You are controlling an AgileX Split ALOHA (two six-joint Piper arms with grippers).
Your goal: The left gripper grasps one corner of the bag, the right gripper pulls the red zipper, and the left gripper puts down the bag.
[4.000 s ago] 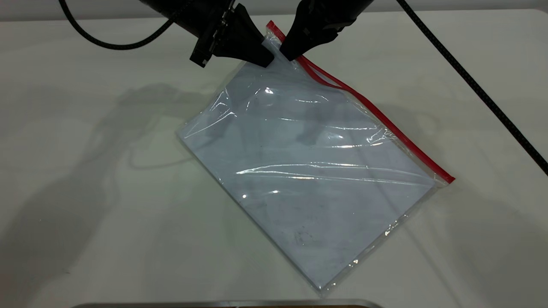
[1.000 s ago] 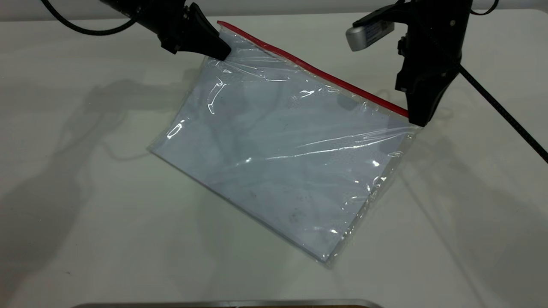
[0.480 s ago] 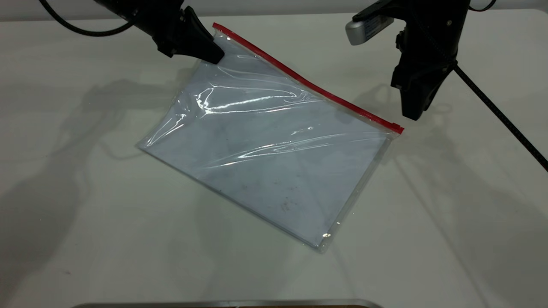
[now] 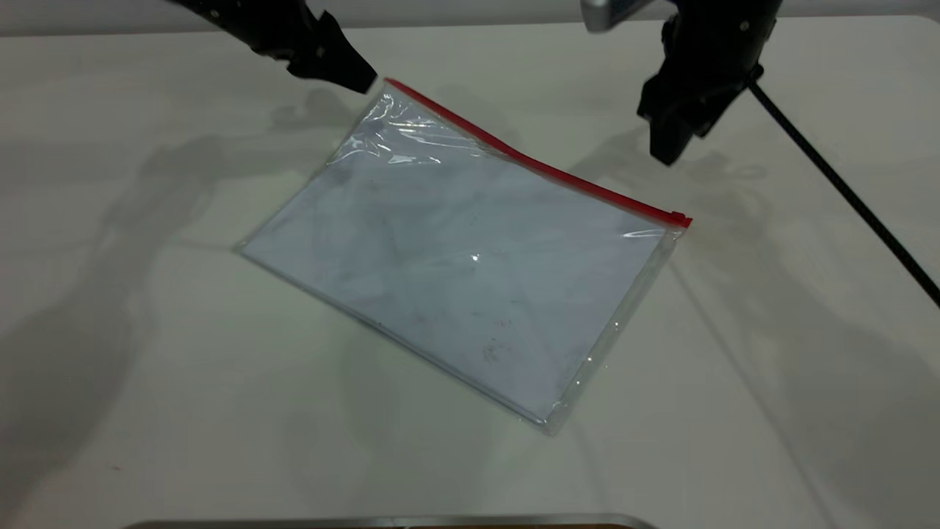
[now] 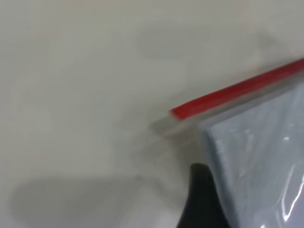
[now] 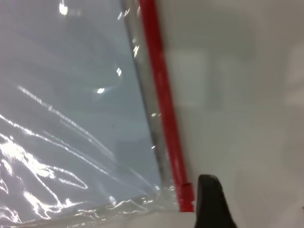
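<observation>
The bag point(image 4: 463, 257) lies flat on the white table, a pale blue-white sheet inside it. The red zipper point(image 4: 543, 169) runs along its far edge, with the slider tab point(image 4: 681, 219) at the right end. My left gripper point(image 4: 365, 82) is open and hovers just left of the bag's corner point(image 4: 389, 92), apart from it. In the left wrist view one of its fingers point(image 5: 204, 199) shows beside the corner point(image 5: 164, 127). My right gripper point(image 4: 668, 154) is open and empty, above the table behind the slider. In the right wrist view one of its fingers point(image 6: 211, 202) stands beside the slider point(image 6: 186, 194).
The right arm's braided cable point(image 4: 844, 191) runs across the table's right side. A metal edge point(image 4: 382, 523) shows at the front. The bare white table point(image 4: 147, 367) surrounds the bag.
The left gripper has let go of the corner and drawn back. The bag has dropped flat. The right gripper has moved away from the slider, which it pulled to the right end earlier.
</observation>
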